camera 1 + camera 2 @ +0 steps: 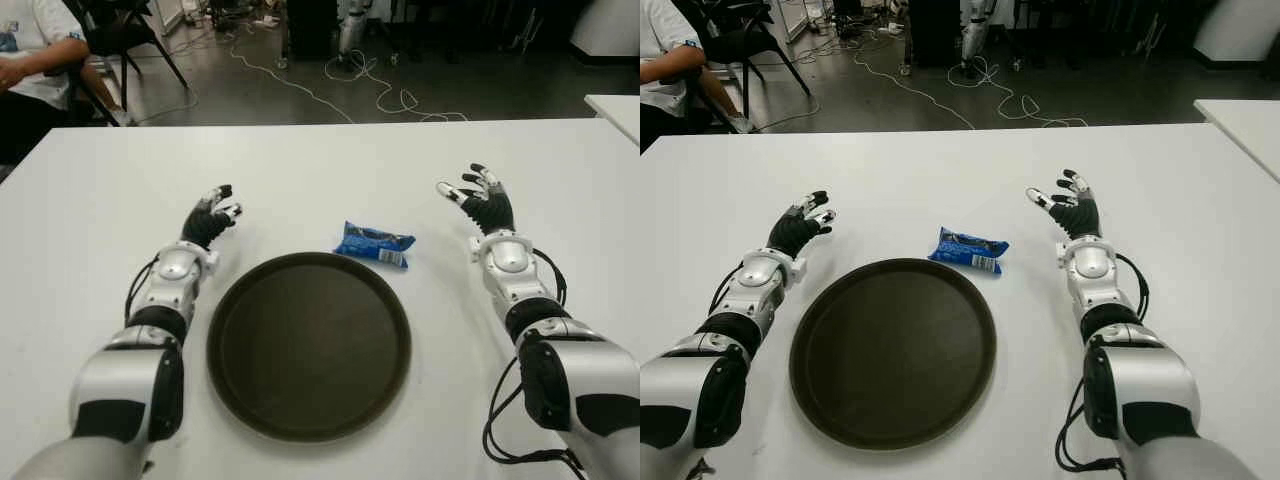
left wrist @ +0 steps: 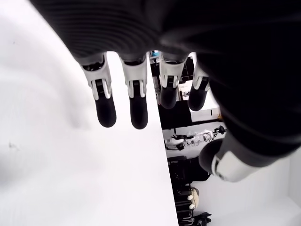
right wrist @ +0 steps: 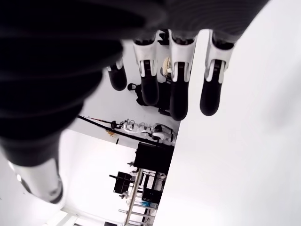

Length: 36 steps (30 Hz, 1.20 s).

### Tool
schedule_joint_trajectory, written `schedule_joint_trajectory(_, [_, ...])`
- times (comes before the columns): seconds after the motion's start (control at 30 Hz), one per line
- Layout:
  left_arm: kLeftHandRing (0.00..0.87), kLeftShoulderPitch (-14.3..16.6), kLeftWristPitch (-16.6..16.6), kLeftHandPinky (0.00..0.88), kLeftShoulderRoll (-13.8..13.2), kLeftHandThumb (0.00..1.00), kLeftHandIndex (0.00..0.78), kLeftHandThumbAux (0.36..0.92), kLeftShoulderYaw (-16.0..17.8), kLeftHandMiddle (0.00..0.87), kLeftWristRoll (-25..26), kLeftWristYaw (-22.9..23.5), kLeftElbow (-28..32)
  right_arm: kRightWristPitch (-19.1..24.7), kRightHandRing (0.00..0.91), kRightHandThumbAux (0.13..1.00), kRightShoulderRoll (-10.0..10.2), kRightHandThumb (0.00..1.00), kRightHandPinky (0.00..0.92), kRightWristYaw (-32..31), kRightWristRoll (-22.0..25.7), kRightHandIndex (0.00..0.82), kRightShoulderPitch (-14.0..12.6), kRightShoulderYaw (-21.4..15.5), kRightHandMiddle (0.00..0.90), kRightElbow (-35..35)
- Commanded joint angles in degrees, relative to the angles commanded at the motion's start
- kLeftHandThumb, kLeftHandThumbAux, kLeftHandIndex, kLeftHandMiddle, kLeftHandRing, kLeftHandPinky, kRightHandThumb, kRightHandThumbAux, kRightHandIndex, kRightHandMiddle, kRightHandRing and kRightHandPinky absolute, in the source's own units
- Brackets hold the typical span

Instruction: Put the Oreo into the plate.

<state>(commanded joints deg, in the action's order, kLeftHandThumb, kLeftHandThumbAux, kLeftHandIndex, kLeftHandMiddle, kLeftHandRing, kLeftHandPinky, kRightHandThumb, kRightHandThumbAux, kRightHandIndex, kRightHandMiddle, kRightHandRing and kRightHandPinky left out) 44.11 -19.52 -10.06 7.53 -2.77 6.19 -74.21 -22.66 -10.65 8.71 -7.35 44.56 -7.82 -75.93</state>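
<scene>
A blue Oreo packet (image 1: 374, 244) lies flat on the white table (image 1: 320, 160), just beyond the far right rim of a round dark brown plate (image 1: 309, 344). The plate holds nothing. My left hand (image 1: 212, 217) hovers left of the plate, fingers relaxed and holding nothing. Right of the packet is my right hand (image 1: 478, 198), its fingers spread and nothing in them. In the wrist views the fingers (image 2: 105, 106) of the left hand and the fingers (image 3: 180, 89) of the right hand hang straight over bare table.
A seated person (image 1: 35, 50) and a black chair (image 1: 125, 35) are beyond the table's far left corner. Cables (image 1: 370, 85) trail on the floor behind. Another white table's corner (image 1: 615, 105) shows at the far right.
</scene>
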Motion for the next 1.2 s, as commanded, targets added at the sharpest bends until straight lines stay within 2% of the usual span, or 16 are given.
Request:
schedule_joint_trajectory(0.53, [0.161, -0.14, -0.90, 0.206, 0.11, 0.209, 0.049, 0.660, -0.02, 0.125, -0.13, -0.35, 0.08, -1.68, 0.242, 0.661, -0.20, 0.105, 0.267, 2.27, -1.36, 0.125, -0.10, 1.25, 0.226, 0.32])
schedule_joint_trajectory(0.77, [0.162, -0.17, -1.07, 0.209, 0.17, 0.224, 0.046, 0.666, -0.03, 0.124, -0.08, -0.24, 0.12, -4.56, 0.237, 0.668, -0.49, 0.104, 0.259, 3.41, -2.07, 0.126, -0.04, 2.04, 0.222, 0.99])
schedule_joint_trajectory(1.03, [0.173, -0.14, -1.29, 0.225, 0.21, 0.219, 0.049, 0.672, -0.13, 0.133, -0.16, -0.34, 0.23, -8.19, 0.233, 0.694, -1.15, 0.094, 0.259, 6.38, -4.65, 0.128, -0.14, 4.78, 0.218, 1.58])
schedule_joint_trajectory(1.2, [0.181, -0.18, -1.64, 0.230, 0.31, 0.234, 0.056, 0.676, -0.21, 0.142, -0.20, -0.43, 0.33, -11.20, 0.203, 0.724, -1.98, 0.092, 0.195, 9.75, -8.16, 0.113, -0.33, 7.95, 0.197, 2.14])
